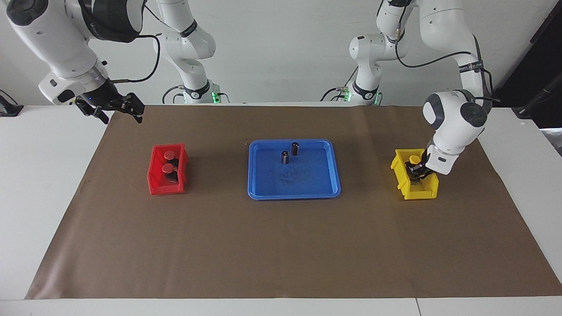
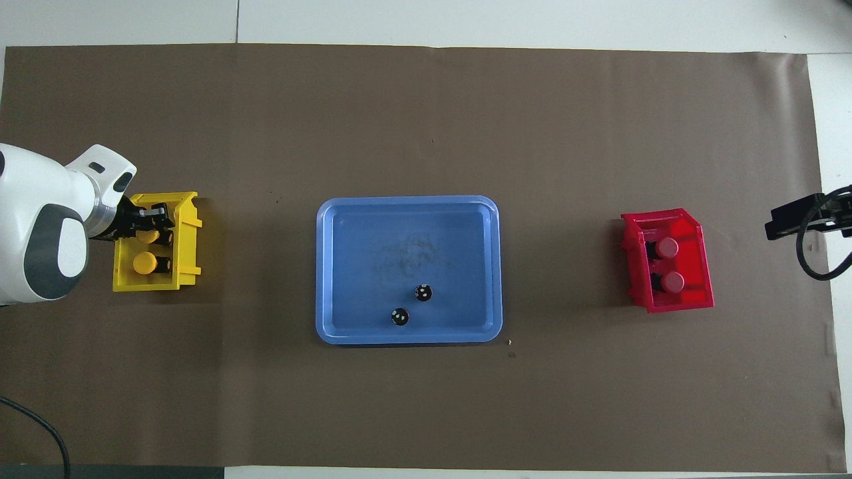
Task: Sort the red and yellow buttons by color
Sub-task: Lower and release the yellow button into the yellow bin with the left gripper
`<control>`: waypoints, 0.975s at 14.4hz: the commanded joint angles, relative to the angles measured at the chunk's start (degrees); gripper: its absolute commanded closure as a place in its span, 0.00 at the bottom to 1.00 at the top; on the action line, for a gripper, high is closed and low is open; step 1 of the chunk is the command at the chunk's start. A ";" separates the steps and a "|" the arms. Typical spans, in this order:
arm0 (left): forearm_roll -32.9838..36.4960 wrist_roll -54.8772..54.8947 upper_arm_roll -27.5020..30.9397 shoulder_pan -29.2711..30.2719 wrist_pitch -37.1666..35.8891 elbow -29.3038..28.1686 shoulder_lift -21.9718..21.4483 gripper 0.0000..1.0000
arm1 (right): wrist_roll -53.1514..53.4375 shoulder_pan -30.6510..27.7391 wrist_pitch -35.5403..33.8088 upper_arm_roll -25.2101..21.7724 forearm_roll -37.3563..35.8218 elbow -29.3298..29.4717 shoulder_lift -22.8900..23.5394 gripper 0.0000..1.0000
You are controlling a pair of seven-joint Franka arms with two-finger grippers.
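No text reads clearly; the arm (image 1: 472,70) bands' lettering seems too small to make out.

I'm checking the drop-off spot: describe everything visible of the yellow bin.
The yellow bin is a small open-topped box, plastic by its look, with ribbed walls. It sits flat on the brown mat at the left arm's end of the table. Two yellow buttons lie inside. The left gripper reaches into it, shut on the farther button.

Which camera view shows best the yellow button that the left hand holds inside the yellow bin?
The overhead view: the held yellow button shows between the left hand fingers in the yellow bin. In the facing view the arm's wrist hides most of it.
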 commanded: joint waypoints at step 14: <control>0.66 -1.25 0.07 -0.44 -4.35 3.24 -1.61 0.46 | 0.52 -0.43 0.26 0.35 0.23 -0.65 -0.75 0.00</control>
